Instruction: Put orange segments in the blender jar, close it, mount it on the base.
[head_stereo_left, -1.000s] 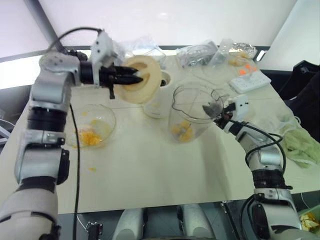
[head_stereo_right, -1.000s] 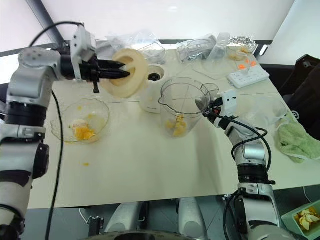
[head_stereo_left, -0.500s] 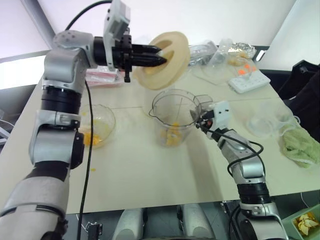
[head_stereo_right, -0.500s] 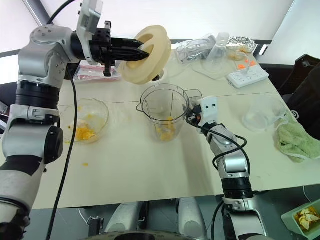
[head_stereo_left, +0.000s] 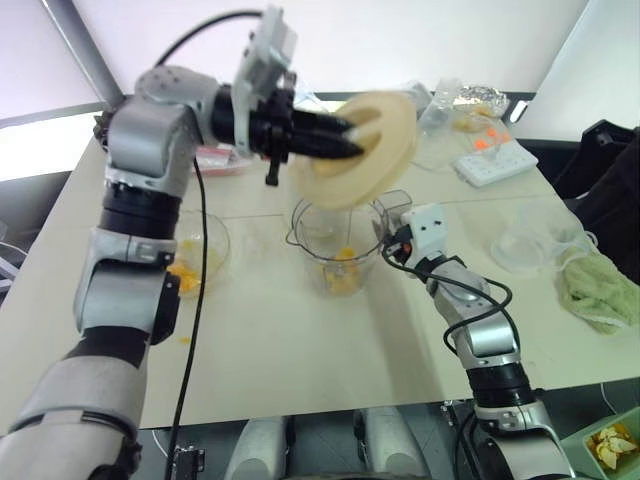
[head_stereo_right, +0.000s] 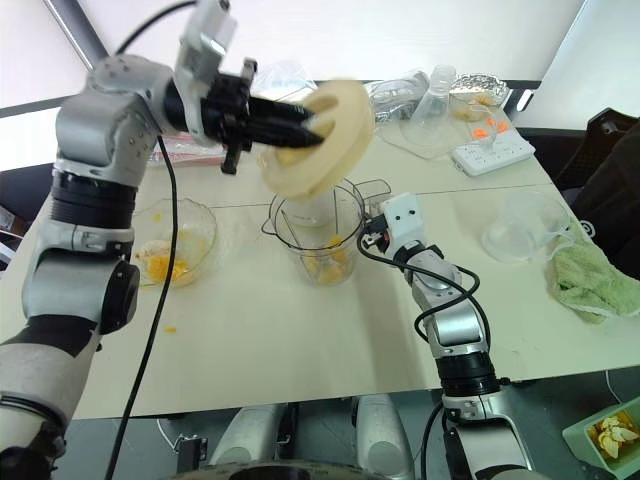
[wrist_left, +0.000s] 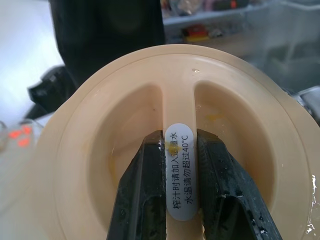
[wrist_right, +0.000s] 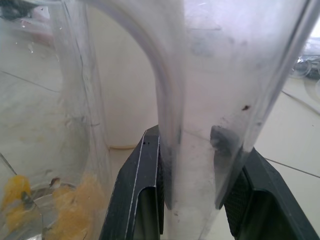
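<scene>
The left end effector, clamped on the cream lid's centre rib, is holding it tilted above the blender jar on the table; the right end effector is gripping the jar's handle. Levelling the lid before lowering should seat it squarely.

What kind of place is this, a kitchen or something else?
Probably a lab or test room set up as a kitchen: a plain table with a blender jar, a glass bowl of fruit and a power strip.
</scene>
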